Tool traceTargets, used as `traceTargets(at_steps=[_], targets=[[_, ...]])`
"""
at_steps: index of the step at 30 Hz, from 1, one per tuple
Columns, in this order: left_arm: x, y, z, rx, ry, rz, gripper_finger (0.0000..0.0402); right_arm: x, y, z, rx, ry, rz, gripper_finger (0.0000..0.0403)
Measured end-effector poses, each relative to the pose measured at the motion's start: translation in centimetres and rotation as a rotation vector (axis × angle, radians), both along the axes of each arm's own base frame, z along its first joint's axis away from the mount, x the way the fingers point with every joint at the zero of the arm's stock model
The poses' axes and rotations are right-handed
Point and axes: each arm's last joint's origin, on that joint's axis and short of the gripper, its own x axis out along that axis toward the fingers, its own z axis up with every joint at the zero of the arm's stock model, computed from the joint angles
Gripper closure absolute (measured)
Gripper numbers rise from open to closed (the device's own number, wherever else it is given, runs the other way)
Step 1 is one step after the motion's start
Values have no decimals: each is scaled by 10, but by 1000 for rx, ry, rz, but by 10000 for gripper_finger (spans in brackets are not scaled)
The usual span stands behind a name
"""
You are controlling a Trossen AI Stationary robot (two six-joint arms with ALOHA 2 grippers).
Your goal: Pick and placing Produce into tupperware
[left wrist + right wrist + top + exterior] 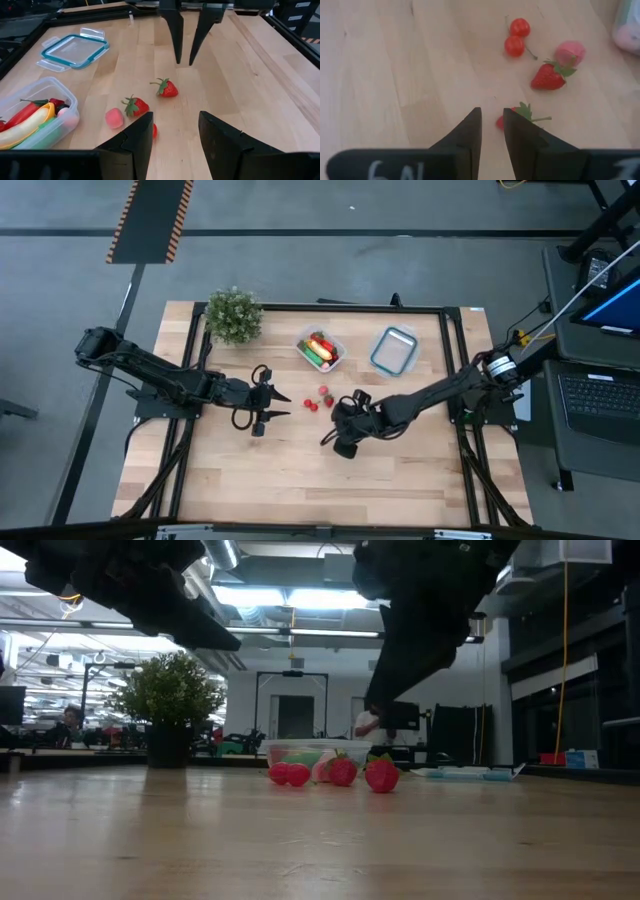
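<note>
The clear tupperware (321, 350) stands at the table's far middle with a yellow banana (27, 126), a green piece and a red piece inside. On the wood near it lie two strawberries (167, 88) (136, 106), a pink piece (114, 118) and a pair of cherries (516, 37). My right gripper (492, 111) hovers over the table beside the nearer strawberry (517, 115), slanting down, its fingers a narrow gap apart with nothing between them. My left gripper (175, 117) waits open to the left of the fruit, facing the right gripper (184, 62).
A clear blue-rimmed lid (394, 350) lies to the right of the tupperware. A bushy potted plant (233, 315) stands at the far left corner. Bare wood stretches along the table's near side. A black frame (455, 360) borders the table.
</note>
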Motion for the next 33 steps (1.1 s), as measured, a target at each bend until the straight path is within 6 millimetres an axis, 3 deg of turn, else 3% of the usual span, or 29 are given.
traceTargets(at_steps=[8, 17, 22, 27, 33], targets=[[0, 0, 0, 20, 2, -9, 250, 1, -7, -1, 89, -24, -160, 302], [0, 0, 0, 65, 4, -30, 250, 1, -7, -2, 165, -44, -278, 182], [0, 0, 0, 88, 7, -40, 250, 5, -5, -21, 209, -20, -386, 133], [0, 0, -1, 89, 12, -40, 250, 8, -6, -44, 200, 40, -435, 124], [0, 0, -1, 90, 13, -41, 250, 13, -9, -51, 227, 24, -481, 124]])
